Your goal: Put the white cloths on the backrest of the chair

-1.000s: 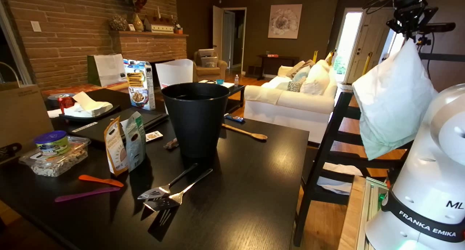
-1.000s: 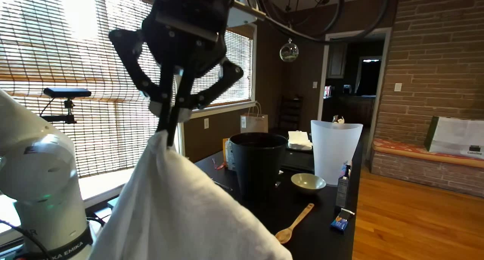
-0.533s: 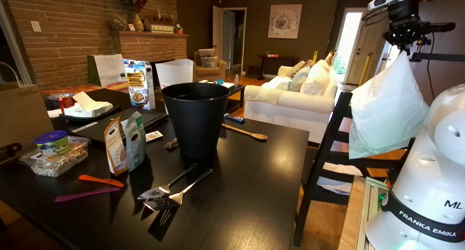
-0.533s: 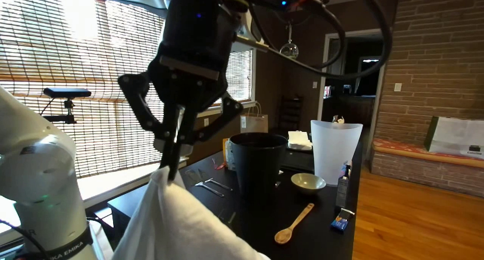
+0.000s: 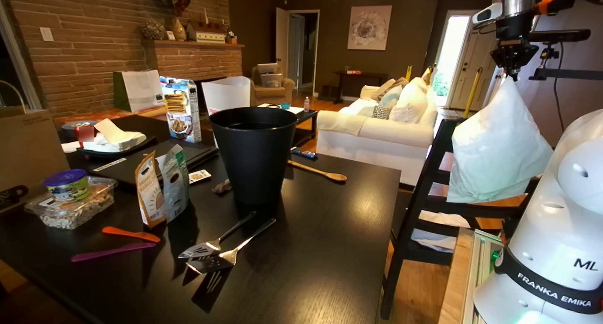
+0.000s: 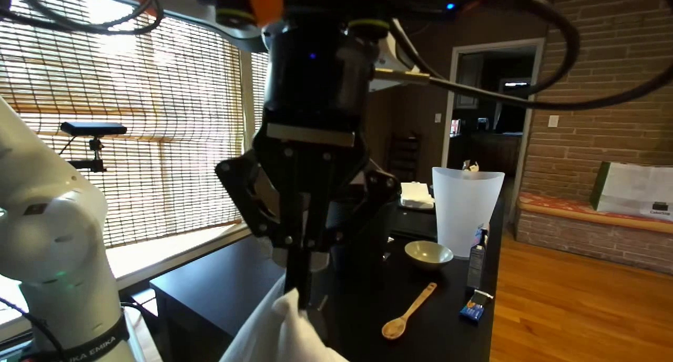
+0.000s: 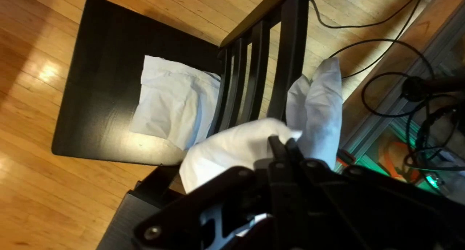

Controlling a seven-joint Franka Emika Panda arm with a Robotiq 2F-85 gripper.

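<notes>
The hand [image 7: 284, 144] is squeezed together tight, with the tip of a white cloth [image 5: 499, 147] pinched in it. The rest of that cloth hangs down, soft and puffy. The other cloth [image 7: 174, 101] lies on the seat [image 7: 98, 79] of the dark chair [image 7: 116, 35], at nearly 10 o'clock from the hand in the wrist view, so it is not on the backrest [image 7: 256, 72] yet.

The big thing now is how the top slat [image 7: 291, 53] lies from the hand. In the wrist view it points long-ways from just past 12 o'clock down toward 6, and its 6 o'clock end is hidden by the white cloth and the hand. One flap [image 7: 229, 144] of the white cloth spreads to 9 o'clock, on the seat side. Another flap [image 7: 321, 112] pokes out between 1 and 2 o'clock, on the side away from the seat. So the top slat seems to run between the two flaps, which looks good for hanging. I can't tell if the cloth touches it. In an exterior view, a post [image 5: 427, 173] of the chair stands between 7 and 8 o'clock from the hand.

The next move, I think, is down, maybe with a small slide toward 12, since the hand seems closer to the 6 o'clock end. It should let go only with plenty of cloth on both sides, or the cloth could slip off.
</notes>
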